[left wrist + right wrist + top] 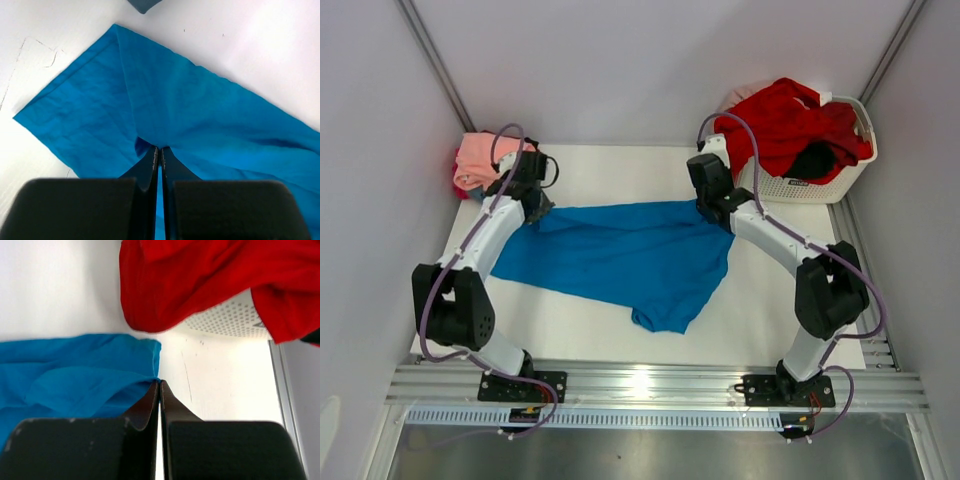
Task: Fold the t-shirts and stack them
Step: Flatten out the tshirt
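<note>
We see a white table [570,330] enclosed by plain pale walls [650,60], with metal struts [437,62] in the far corners and an aluminium rail [650,385] along its near edge.

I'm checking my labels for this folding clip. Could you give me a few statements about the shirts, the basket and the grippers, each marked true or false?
1. The blue t-shirt lies spread on the table. True.
2. The left gripper hangs wide open. False: it is shut, pinching the blue t-shirt.
3. A red t-shirt drapes over the white basket. True.
4. The pink t-shirt lies in the basket. False: it sits at the table's far left corner.
5. The right gripper grips the red t-shirt. False: it is shut on the blue t-shirt's edge.
</note>
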Robot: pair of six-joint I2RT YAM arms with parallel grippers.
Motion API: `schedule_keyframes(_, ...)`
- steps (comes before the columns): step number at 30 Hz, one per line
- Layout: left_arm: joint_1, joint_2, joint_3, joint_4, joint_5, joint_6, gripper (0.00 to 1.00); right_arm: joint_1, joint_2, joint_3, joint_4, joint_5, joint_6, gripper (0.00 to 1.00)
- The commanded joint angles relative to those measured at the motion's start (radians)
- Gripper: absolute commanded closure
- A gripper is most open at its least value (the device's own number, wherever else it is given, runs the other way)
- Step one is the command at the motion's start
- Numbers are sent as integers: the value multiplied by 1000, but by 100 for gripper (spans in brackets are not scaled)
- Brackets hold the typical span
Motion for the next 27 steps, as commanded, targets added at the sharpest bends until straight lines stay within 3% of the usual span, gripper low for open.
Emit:
schedule_keyframes(1, 20, -88, -23, 59, 21, 20, 99, 13, -108, -34, 30, 16, 37, 100)
schedule_keyframes(8, 26, -221, -67, 57, 116, 38, 99, 13, -255, -46, -68, 77, 55, 100)
schedule_keyframes(16, 23, -768, -109, 117, 218, 174, 100, 7, -693, -15, -149, 82, -28, 100)
schedule_keyframes(23, 23, -915, 157, -131, 202, 240, 99, 12, -942, 207, -348, 71, -112, 100)
schedule_keyframes(27, 11, -965, 236, -160, 260, 247, 99, 42, -1011, 316, -364, 84, -153, 100)
